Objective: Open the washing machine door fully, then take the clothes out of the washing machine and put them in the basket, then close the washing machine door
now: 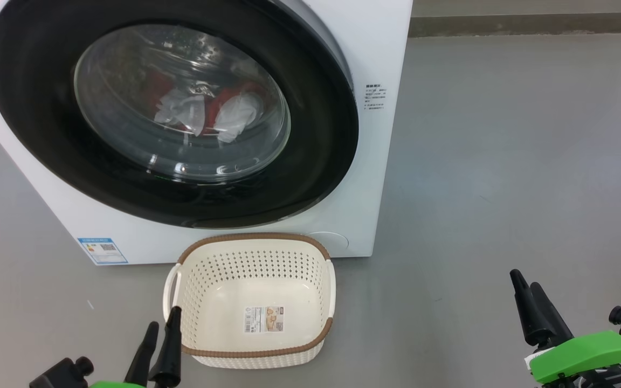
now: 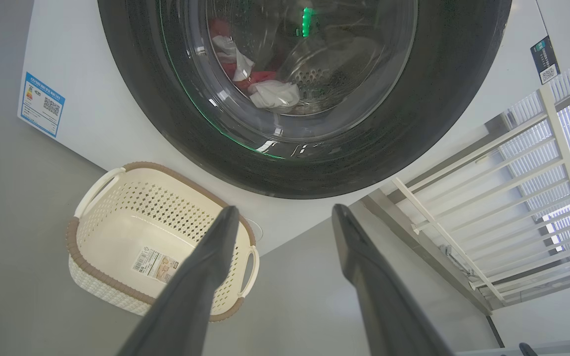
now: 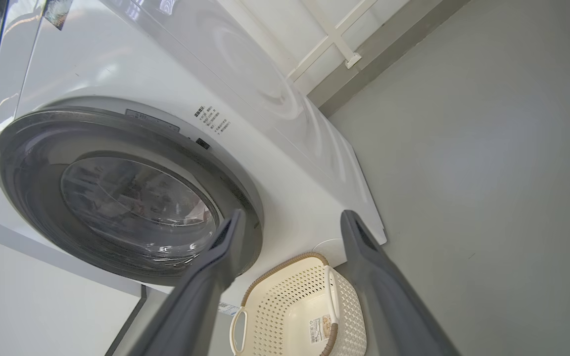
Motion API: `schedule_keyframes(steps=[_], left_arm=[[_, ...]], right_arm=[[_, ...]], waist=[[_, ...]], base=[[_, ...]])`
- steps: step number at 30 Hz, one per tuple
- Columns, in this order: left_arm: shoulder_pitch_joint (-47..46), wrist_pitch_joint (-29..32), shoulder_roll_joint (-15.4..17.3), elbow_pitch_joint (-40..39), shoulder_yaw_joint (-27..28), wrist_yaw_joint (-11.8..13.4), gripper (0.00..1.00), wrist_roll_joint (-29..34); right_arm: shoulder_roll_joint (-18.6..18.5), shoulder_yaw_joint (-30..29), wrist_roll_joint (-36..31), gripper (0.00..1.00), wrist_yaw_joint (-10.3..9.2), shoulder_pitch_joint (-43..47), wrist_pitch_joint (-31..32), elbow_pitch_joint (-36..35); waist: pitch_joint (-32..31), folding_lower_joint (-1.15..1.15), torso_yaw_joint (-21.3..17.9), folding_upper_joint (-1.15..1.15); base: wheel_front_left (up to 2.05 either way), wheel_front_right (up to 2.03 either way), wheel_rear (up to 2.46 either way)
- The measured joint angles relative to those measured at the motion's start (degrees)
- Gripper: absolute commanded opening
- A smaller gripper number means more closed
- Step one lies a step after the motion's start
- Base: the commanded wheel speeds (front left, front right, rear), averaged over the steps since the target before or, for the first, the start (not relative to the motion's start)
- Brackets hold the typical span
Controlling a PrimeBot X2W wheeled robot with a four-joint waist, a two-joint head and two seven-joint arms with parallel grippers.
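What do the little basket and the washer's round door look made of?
The basket looks like moulded cream plastic, matte, with punched holes; its brown rim only imitates weaving. The washing machine door has a glossy black rim, probably plastic, around a bulging clear porthole that seems glass: it reflects highlights and shows the red and white clothes behind it.
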Motion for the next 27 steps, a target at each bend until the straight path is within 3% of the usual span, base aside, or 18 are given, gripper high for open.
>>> schedule_keyframes(steps=[27], left_arm=[[1.0,-4.5,0.3,-2.4,-2.1,2.0,1.00,18.5]], right_arm=[[-1.4,1.5,-15.4,1.00,0.00,1.1,-4.6,-1.6]], waist=[[0.2,0.00,0.5,0.00]], base=[[0.00,0.00,0.00]])
